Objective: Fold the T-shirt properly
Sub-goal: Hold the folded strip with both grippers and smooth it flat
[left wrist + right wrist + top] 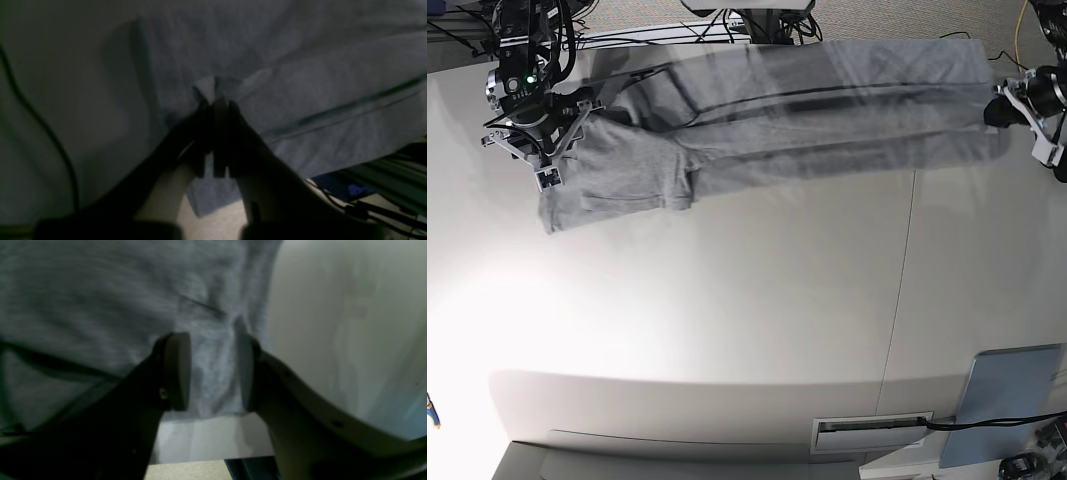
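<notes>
The heather-grey T-shirt [807, 110] lies stretched in a long, blurred band across the far side of the white table [727, 300]. My left gripper [217, 103] is shut on a pinched fold of the T-shirt [300, 66]; in the base view this gripper [1005, 108] is at the shirt's right end. My right gripper [213, 370] has its jaws apart with the T-shirt's [100, 290] edge lying between the pads [180, 370], not squeezed. In the base view this gripper [542, 150] is at the shirt's left end, beside a sleeve. No lettering shows.
A grey flat panel [1007, 400] sits at the table's near right corner. Cables [677, 35] lie on the floor beyond the far table edge. A black cable [40, 126] crosses the left wrist view. A seam [905, 280] runs across the table.
</notes>
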Motion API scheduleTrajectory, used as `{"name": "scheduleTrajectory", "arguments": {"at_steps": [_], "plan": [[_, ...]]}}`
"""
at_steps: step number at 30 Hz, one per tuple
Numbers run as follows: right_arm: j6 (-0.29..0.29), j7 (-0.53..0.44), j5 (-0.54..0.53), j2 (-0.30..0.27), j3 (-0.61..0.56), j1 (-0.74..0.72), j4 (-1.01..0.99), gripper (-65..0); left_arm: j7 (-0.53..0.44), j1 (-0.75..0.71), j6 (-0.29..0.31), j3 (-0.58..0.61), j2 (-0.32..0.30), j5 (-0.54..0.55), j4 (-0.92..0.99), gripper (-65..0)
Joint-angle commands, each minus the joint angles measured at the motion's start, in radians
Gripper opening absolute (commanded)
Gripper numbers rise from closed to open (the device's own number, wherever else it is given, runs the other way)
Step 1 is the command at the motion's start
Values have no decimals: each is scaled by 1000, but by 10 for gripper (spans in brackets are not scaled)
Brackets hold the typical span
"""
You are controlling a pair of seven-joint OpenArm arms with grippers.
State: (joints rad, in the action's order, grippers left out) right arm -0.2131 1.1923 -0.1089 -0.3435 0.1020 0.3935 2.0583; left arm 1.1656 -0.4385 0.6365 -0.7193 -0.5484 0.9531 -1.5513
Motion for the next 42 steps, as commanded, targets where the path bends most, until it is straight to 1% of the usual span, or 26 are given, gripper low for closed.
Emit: {"name": "scheduleTrajectory", "arguments": {"at_steps": [1,3,4,5,7,10,13,15,17,20,23,27,28,30,32,34,37,38,39,41,42], "plan": [[2,-18,5,-11,7,-3,19,-415,-23,0,-11,-10,-17,2,-13,-505],[2,-18,5,-11,6,-3,19,-415,-24,1,-27,-10,-4,-9,-13,-409],[2,-18,5,-11,6,-3,19,-415,-35,1,-39,-10,3,-14,-13,-374],[2,-18,5,-11,6,-3,19,-415,-47,0,-47,-10,12,-23,-13,-349],[2,-18,5,-11,6,-3,19,-415,-77,0,-69,-10,29,-60,-13,-332],[2,-18,5,-12,6,-3,19,-415,-121,0,-87,-10,56,-139,-13,-332],[2,-18,5,-12,7,-3,19,-415,-137,1,-124,-10,81,-208,-13,-332],[2,-19,5,-12,6,-3,19,-415,-143,0,-144,-10,96,-237,-11,-332],[1,-20,5,-11,6,-3,19,-415,-143,0,-147,-10,106,-243,-4,-332],[1,-23,5,-14,6,-3,19,-416,-142,0,-146,-10,117,-220,19,-332],[1,-27,5,-25,8,-4,19,-415,-137,0,-142,-10,127,-165,46,-333],[1,-31,5,-26,10,-6,19,-416,-101,0,-130,-10,136,-86,66,-337],[1,-32,5,-25,10,-8,19,-416,-91,0,-114,-10,136,-69,68,-345],[1,-35,5,-26,10,-9,19,-415,-81,0,-113,-10,135,-42,69,-376],[1,-38,5,-26,10,-8,19,-416,-84,1,-113,-10,135,-42,69,-405],[1,-38,5,-25,10,-8,19,-415,-110,1,-113,-10,131,-91,69,-406],[1,-39,5,-25,10,-8,19,-416,-193,1,-134,-10,127,-242,68,-405],[1,-39,5,-25,10,-9,19,-416,-212,1,-147,-10,127,-283,68,-405],[1,-39,5,-25,10,-8,19,-416,-226,1,-147,-10,127,-313,68,-405],[1,-41,5,-25,10,-9,19,-415,-232,1,-137,-10,126,-326,67,-398],[1,-42,5,-25,10,-9,19,-415,-232,1,-120,-10,125,-324,64,-381]]}}
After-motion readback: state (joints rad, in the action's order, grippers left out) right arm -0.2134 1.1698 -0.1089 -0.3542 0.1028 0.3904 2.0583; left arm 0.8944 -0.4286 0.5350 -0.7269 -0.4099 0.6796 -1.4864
